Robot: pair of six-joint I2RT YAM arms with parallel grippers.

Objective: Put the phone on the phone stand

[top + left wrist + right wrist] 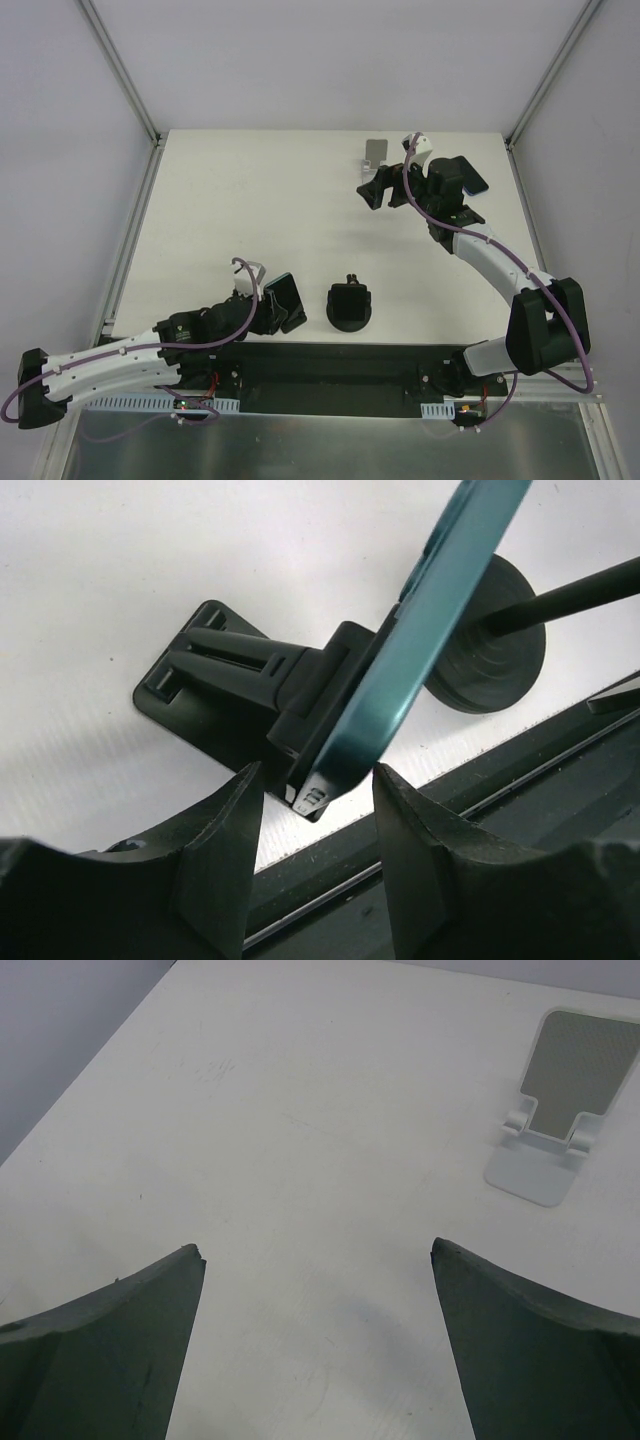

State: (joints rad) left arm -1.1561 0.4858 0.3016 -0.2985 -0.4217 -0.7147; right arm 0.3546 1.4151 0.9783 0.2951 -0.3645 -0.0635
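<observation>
Left fingers (222, 865), matte black wedges, close around glossy teal slab phone (430, 630).

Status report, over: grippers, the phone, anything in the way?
Left gripper closing around phone at one end, tilted on edge. Right gripper open, empty, facing white stand, which is bare. Black holder close beside phone.

No legible text is showing anywhere. Tiny pale marks are sitting at the bottom end of the slim teal phone (425, 630), too blurred to read.
</observation>
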